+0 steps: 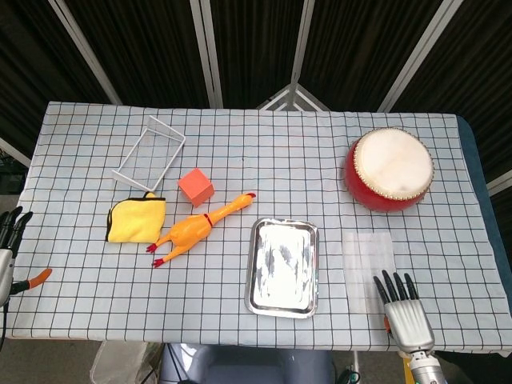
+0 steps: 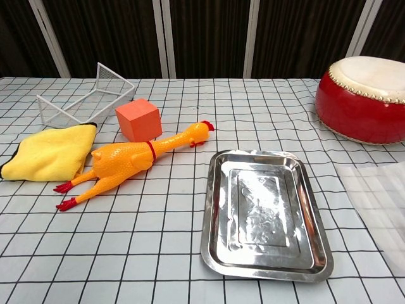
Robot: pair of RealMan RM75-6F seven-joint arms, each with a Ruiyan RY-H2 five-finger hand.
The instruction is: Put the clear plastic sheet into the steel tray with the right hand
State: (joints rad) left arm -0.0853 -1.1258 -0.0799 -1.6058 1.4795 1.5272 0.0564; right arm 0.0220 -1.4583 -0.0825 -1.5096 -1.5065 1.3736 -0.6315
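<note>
My right hand (image 1: 406,313) lies open, fingers at the clear plastic sheet (image 1: 369,262), barely visible; left hand (image 1: 10,248) half cropped, grip unclear.

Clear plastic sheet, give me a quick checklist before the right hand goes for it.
1. Clear plastic sheet lies flat on the table, nothing on it: ok.
2. Right hand empty, fingers apart: ok.
3. Right hand touching the sheet: unclear, its fingertips reach past the near edge.
4. Steel tray empty: ok.
5. Path from sheet to tray unobstructed: ok.
6. Left hand well away at the left table edge: ok.
</note>
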